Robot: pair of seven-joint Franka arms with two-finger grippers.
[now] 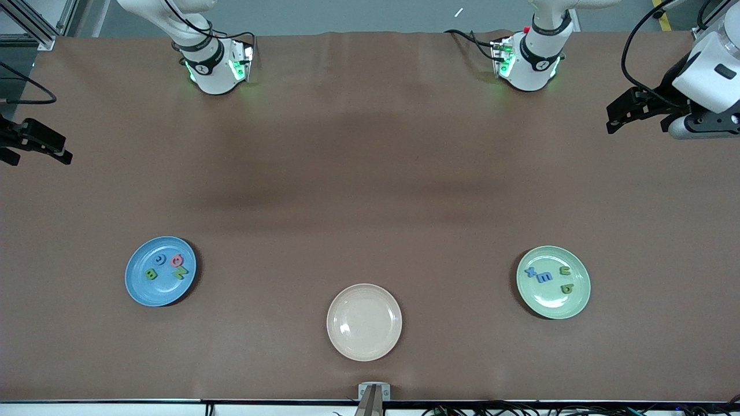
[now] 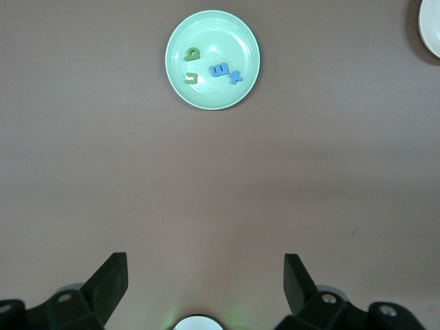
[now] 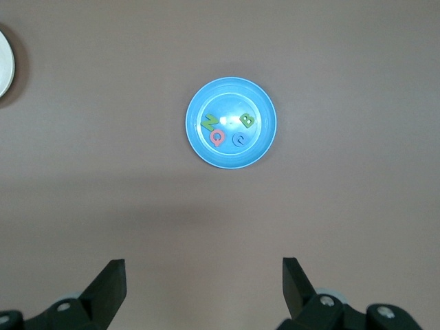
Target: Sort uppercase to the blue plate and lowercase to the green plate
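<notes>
The blue plate (image 1: 139,289) lies toward the right arm's end of the table and holds the uppercase letters: green B (image 1: 151,274), blue C (image 1: 161,260), pink-red Q (image 1: 177,260) and green Z (image 1: 182,272). The green plate (image 1: 555,312) lies toward the left arm's end and holds the lowercase letters: blue x (image 1: 531,271), blue m (image 1: 544,277), green u (image 1: 564,270) and green b (image 1: 566,288). My left gripper (image 1: 621,115) hangs open and empty over its end of the table. My right gripper (image 1: 34,144) hangs open and empty over the table's edge at its own end.
An empty beige plate (image 1: 364,341) sits between the two other plates, nearer to the front camera. Both arm bases (image 1: 211,69) stand along the table's back edge. A small metal bracket (image 1: 373,393) sits at the front edge.
</notes>
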